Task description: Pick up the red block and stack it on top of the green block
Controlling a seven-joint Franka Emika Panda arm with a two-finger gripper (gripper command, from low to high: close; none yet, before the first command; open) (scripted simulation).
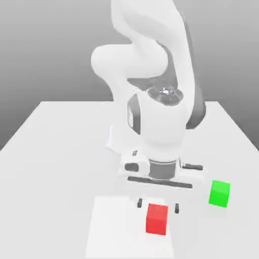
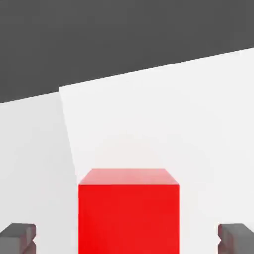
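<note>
The red block point(image 1: 157, 219) rests on the white table near its front edge. In the hand view the red block point(image 2: 129, 211) sits between two dark fingertips point(image 2: 19, 236), one on each side, with clear gaps to both. My gripper point(image 1: 158, 205) hangs open just above and behind the block, its fingers straddling it without touching. The green block point(image 1: 219, 193) stands on the table toward the exterior view's right of the red one, a short way apart.
The white arm and its base point(image 1: 152, 101) rise in the middle of the table point(image 1: 60, 152), behind both blocks. A brighter white rectangular patch point(image 1: 111, 227) lies under the red block at the front.
</note>
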